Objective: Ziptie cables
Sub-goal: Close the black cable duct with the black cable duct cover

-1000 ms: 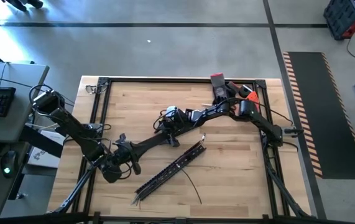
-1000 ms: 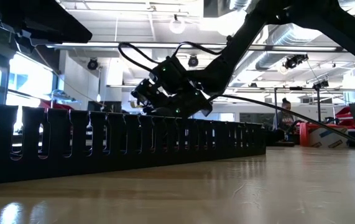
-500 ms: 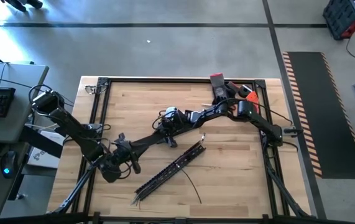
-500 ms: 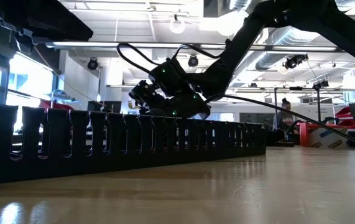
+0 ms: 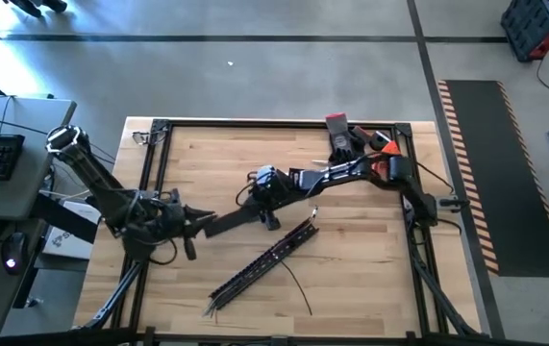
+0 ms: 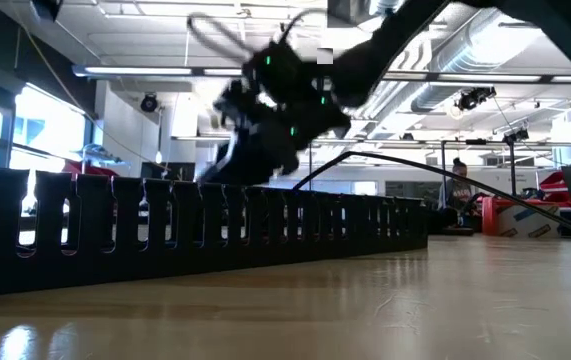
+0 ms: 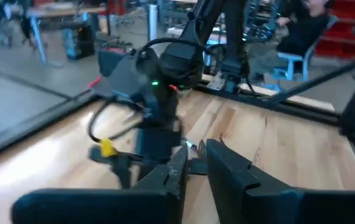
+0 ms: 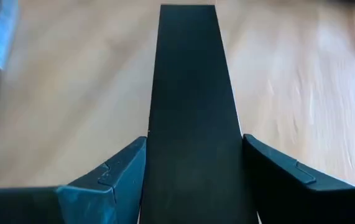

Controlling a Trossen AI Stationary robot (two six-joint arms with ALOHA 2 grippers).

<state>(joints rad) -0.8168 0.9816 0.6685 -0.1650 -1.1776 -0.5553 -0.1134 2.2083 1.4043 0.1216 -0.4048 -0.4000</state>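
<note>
Step in hand: seems to be clearing or handing over the strip (image 8: 189, 93), a flat black length the right gripper (image 5: 272, 207) holds above the tabletop (image 5: 370, 269); no tie is on the cables (image 5: 296, 282) yet.
Right jaws: clamped on the strip's two edges, one finger each side.
Left gripper (image 5: 193, 219): well above the strip's far end, jaws almost closed (whether they pinch anything I cannot tell).
Doing it well: keep the strip level and its free end clear of the slotted bar (image 5: 264, 261), and let one gripper go only once the other has it firmly.
Cables, place: on the tabletop along the bar, well apart from both grippers; loose ends fan out at the bar's end on the left arm's side, and one thin wire curls off its side.
Cables, long axis: diagonal with the bar, from that end up toward the tabletop's middle.
Risk: a swinging strip could knock the bar and scatter the wires.
</note>
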